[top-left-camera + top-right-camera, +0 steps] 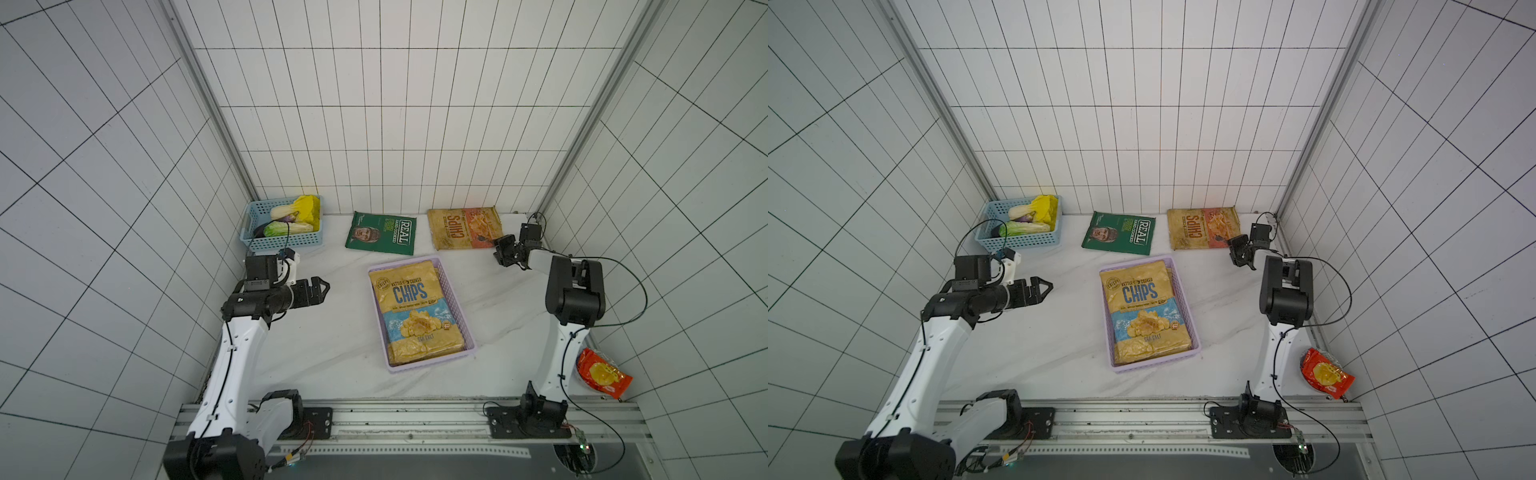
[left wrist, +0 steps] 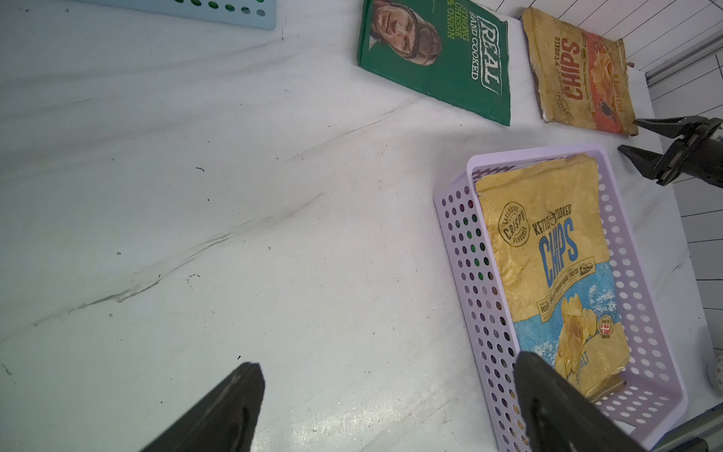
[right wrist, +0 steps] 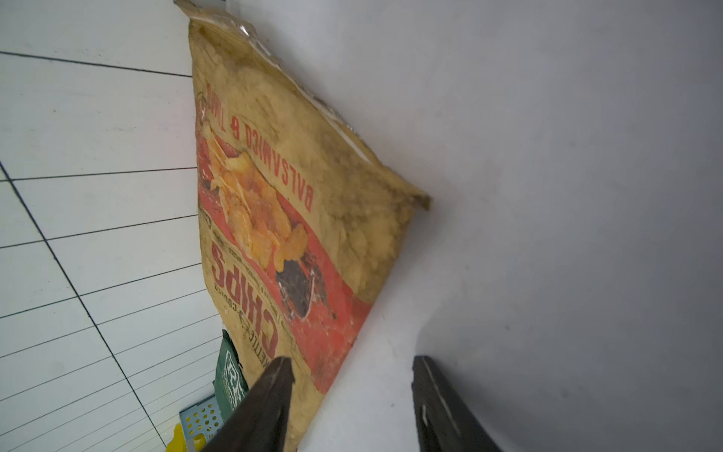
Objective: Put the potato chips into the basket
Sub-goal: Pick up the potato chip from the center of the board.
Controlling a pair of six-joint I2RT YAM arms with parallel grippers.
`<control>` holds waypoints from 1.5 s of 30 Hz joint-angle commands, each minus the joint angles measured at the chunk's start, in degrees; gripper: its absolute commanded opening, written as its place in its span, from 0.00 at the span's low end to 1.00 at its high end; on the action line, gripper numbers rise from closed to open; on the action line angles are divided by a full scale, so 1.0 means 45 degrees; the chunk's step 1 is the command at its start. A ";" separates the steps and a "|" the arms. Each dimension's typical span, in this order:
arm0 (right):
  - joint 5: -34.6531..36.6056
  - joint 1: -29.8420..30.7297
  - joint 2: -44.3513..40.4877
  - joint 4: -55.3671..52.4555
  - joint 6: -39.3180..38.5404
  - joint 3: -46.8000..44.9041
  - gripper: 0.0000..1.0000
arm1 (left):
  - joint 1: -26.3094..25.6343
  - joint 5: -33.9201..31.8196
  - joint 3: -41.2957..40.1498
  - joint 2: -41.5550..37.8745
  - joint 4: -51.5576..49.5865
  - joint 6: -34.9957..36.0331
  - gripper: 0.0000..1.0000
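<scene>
Left gripper [image 1: 321, 289] hangs wide open near the basket [image 1: 432, 360]; my right gripper [image 1: 498, 250] stands open at the edge of the red CHIPS bag [image 1: 461, 228].

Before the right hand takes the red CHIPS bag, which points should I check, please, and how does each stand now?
1. Right hand open: ok, jaws apart.
2. Placed at the red CHIPS bag edge: ok, one finger over the bag, one over bare table.
3. Bag gripped: not ok, it lies flat, not held.
4. Room in the lilac basket: cannot tell; the blue CHIPS bag covers its floor.
5. Left hand clear of the way: ok, open, apart from the basket.
</scene>
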 commanded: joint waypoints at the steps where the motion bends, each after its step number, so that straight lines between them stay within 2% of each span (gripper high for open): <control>1: 0.0664 -0.0099 0.0769 -0.0031 0.0368 0.0578 0.53 | 0.0049 0.0060 -0.0094 0.0062 0.0325 0.0090 0.98; 8: 0.1157 -0.0017 0.1895 -0.0814 0.0679 0.1858 0.53 | 0.0058 -0.0028 -0.0094 0.0043 0.0331 0.0089 0.98; 20: 0.0331 0.0568 0.3165 -0.0986 0.0724 0.3961 0.53 | 0.0078 -0.0153 -0.0094 0.0082 0.0363 0.0089 0.98; 26: 0.0079 0.0681 0.3106 -0.0059 0.1102 0.3749 0.47 | 0.0078 -0.0215 -0.0105 0.0082 0.0394 0.0089 0.98; 32: -0.0130 0.0871 0.2344 0.1732 0.1707 0.2517 0.50 | 0.0078 -0.0176 -0.0118 0.0101 0.0392 0.0090 0.98; 35: -0.0244 0.0901 0.2531 0.1765 0.1864 0.2806 0.50 | 0.0088 -0.0176 -0.0136 0.0101 0.0392 0.0089 0.98; 36: -0.0291 0.0901 0.2655 0.1623 0.1874 0.3022 0.49 | 0.0078 -0.0176 -0.0128 0.0101 0.0392 0.0089 0.98; 39: -0.0571 0.0840 0.2942 0.1997 0.2235 0.3115 0.37 | 0.0078 -0.0156 -0.0138 0.0063 0.0394 0.0089 0.98; 45: -0.0533 0.0620 0.2163 0.1978 0.1884 0.2667 0.11 | 0.0078 -0.0137 -0.0117 0.0054 0.0395 0.0089 0.98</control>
